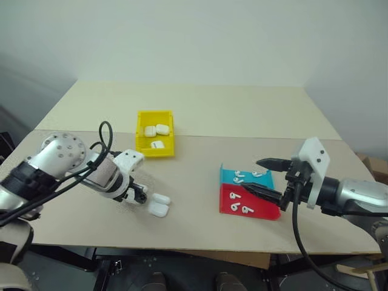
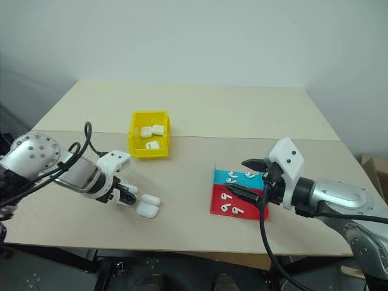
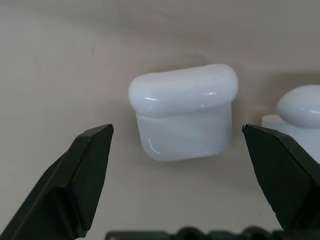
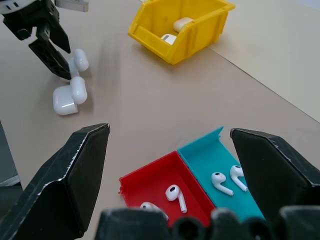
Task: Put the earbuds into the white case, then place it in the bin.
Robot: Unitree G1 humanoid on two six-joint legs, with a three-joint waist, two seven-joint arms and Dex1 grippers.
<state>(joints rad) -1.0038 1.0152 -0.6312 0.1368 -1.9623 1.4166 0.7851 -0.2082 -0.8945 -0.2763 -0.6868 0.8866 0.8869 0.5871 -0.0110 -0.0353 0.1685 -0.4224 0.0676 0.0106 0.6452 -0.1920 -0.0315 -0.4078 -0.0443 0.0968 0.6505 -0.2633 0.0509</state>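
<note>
Two white cases [image 1: 159, 205] lie side by side near the table's front left. My left gripper [image 1: 140, 195] points down over one of them, open. In the left wrist view one case [image 3: 182, 112] sits between the spread fingers [image 3: 82, 175], untouched, and the second case [image 3: 300, 112] is beside it. Several earbuds lie in the blue tray [image 1: 237, 176] and the red tray [image 1: 235, 197]. My right gripper [image 1: 253, 176] hovers open over these trays, holding nothing. The yellow bin [image 1: 140, 136] stands behind the cases with three white cases inside.
The red tray [image 4: 150, 175] and blue tray [image 4: 200, 150] stand joined at the front right. A seam runs across the tan table under the bin. The table's front edge is close to the two cases.
</note>
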